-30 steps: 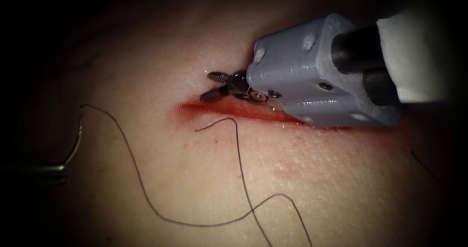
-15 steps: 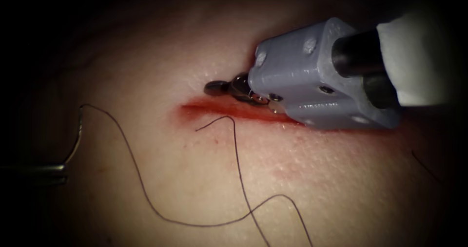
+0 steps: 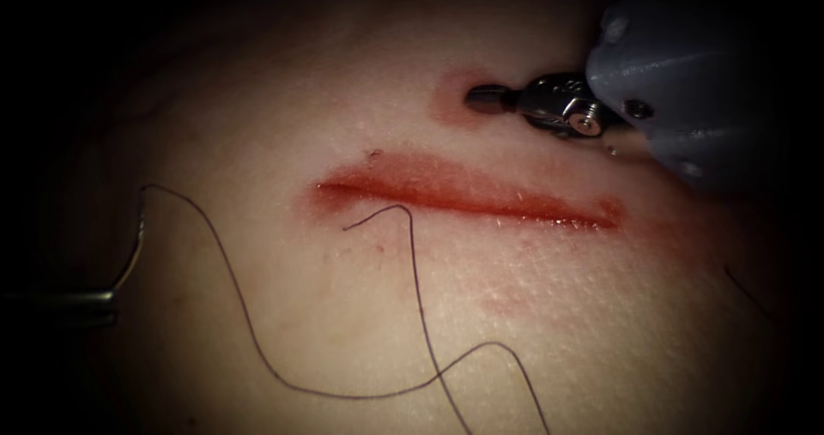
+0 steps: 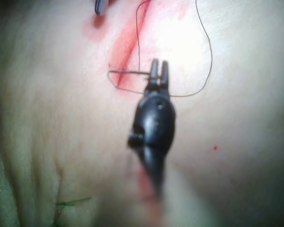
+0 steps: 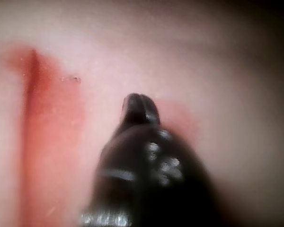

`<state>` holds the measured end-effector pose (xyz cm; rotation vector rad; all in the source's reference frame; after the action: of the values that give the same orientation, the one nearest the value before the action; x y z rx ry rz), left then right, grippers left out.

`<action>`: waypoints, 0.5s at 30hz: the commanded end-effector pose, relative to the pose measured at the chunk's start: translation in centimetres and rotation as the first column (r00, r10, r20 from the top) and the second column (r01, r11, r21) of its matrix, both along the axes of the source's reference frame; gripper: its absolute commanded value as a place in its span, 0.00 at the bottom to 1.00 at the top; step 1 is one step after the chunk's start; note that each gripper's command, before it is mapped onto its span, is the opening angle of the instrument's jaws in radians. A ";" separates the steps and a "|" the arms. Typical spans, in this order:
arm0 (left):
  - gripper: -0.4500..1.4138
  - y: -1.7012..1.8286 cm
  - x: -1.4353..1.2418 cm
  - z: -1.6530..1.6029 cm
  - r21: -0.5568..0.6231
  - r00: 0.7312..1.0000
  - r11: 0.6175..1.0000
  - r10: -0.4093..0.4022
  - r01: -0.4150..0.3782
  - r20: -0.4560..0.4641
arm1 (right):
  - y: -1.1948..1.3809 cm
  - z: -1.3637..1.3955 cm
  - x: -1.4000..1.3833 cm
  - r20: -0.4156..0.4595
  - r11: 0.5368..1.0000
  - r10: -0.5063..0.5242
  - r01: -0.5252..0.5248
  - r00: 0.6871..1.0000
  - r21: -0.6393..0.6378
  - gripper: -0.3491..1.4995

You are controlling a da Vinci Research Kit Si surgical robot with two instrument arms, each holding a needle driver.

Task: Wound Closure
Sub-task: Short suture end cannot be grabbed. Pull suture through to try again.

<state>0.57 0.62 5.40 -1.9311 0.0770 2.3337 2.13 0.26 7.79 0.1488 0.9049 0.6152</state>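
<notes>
The cut (image 3: pixel 463 196) runs across the tissue (image 3: pixel 558 332), wet with red fluid. My left tool (image 3: pixel 110 298) sits far to the left of the cut, jaws shut on the curved needle (image 3: pixel 134 244) near one end. The needle arcs upward outside the tissue. In the left wrist view the same jaws (image 4: pixel 158 70) clamp the needle (image 4: pixel 128 73). Dark thread (image 3: pixel 249 332) trails from the needle in loops below the cut, and its free end (image 3: pixel 346 228) lies near the cut's left end. My right tool (image 3: pixel 482 99) rests above the cut's right half, jaws shut and holding nothing.
A reddish patch (image 3: pixel 451 100) marks the tissue at the right tool's tip. The right wrist view has the shut jaws (image 5: pixel 139 105) beside the red cut (image 5: pixel 33 123). A short dark thread piece (image 3: pixel 742 289) lies at the far right.
The right tool's jaws were open above the cut's left part, then shut. The tool drew back up and to the right, uncovering the cut. The left tool, needle and thread stayed put.
</notes>
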 end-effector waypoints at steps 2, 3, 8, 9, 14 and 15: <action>0.05 -0.06 -0.04 0.09 -0.001 1.000 1.000 0.001 -0.001 0.002 | -0.24 0.04 0.15 -0.047 0.995 0.094 -0.093 0.994 0.029 0.90; 0.05 -0.08 -0.04 0.09 -0.002 1.000 1.000 0.000 0.000 0.002 | -0.27 0.03 0.17 -0.054 0.994 0.108 -0.107 0.993 0.024 0.92; 0.05 -0.23 -0.08 0.18 0.005 1.000 1.000 -0.009 0.009 0.004 | -0.41 -0.05 0.31 -0.068 0.991 0.131 -0.130 0.989 0.021 0.91; 0.05 -0.25 -0.10 0.22 0.006 1.000 1.000 -0.012 0.012 0.004 | -0.41 -0.05 0.33 -0.069 0.991 0.134 -0.133 0.989 0.019 0.91; 0.05 -0.28 -0.22 0.43 0.013 1.000 1.000 -0.023 0.023 0.004 | -0.47 -0.18 0.37 -0.062 0.990 0.139 -0.137 0.988 0.028 0.95; 0.05 -0.29 -0.22 0.45 0.017 1.000 1.000 -0.024 0.024 0.005 | -0.50 -0.23 0.39 -0.059 0.992 0.122 -0.119 0.991 0.045 0.95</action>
<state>0.40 0.35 5.79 -1.9155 0.0824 2.3086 2.46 -0.20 7.51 0.1694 0.9586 0.7417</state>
